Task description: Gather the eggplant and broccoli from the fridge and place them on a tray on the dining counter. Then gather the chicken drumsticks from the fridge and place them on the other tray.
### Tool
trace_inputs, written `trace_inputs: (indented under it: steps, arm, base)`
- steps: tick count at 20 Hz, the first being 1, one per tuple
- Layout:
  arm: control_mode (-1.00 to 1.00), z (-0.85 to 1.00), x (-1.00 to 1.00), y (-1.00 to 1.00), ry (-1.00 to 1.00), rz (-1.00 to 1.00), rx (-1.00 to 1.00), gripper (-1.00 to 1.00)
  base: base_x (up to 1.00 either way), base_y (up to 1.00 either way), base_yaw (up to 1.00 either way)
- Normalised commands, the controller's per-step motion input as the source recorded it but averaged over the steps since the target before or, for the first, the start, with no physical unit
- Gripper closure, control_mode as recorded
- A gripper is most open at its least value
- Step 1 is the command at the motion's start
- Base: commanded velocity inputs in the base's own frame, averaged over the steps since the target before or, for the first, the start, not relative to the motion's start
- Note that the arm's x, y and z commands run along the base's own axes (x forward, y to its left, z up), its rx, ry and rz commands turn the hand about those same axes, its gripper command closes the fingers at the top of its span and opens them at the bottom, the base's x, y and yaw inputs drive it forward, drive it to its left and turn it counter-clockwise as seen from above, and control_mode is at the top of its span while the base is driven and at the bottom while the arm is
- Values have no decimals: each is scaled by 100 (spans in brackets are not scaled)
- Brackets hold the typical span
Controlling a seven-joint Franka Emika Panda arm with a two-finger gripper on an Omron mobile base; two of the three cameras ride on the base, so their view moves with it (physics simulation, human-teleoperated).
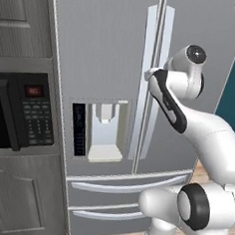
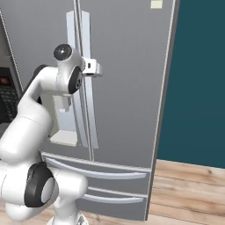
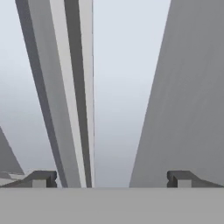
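The grey fridge [image 1: 110, 49] [image 2: 127, 88] stands with both upper doors shut, so the eggplant, broccoli and chicken drumsticks are hidden. The trays and the dining counter are out of view. My gripper [image 2: 94, 68] [image 1: 149, 73] is held up at the two pale vertical door handles [image 1: 149, 42] [image 2: 85, 30], at mid height. In the hand view the gripper [image 3: 111, 179] is open, jaws wide apart with nothing between them. It looks straight at the right handle bar [image 3: 65, 87], with a darker grey surface [image 3: 188, 96] to its right.
A black microwave [image 1: 20, 112] sits in grey cabinets left of the fridge. The left door carries a water dispenser [image 1: 106, 131]; two freezer drawers [image 1: 124, 187] lie below. A teal wall [image 2: 197, 79] and wooden floor [image 2: 189, 193] are right of the fridge.
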Motion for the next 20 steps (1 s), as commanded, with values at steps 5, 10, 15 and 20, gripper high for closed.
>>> trace_inputs:
  steps: [5, 10, 15, 20]
  arm:
    - [-100, 0, 44, 0, 0, 0, 0, -100]
    - [-100, 0, 39, 0, 0, 0, 0, -100]
    - [-100, 0, 43, 0, 0, 0, 0, -100]
    - [-100, 0, 13, 9, 0, 0, 0, -100]
  base:
    - [0, 0, 0]
    - [0, 0, 0]
    - [0, 0, 0]
    - [0, 0, 0]
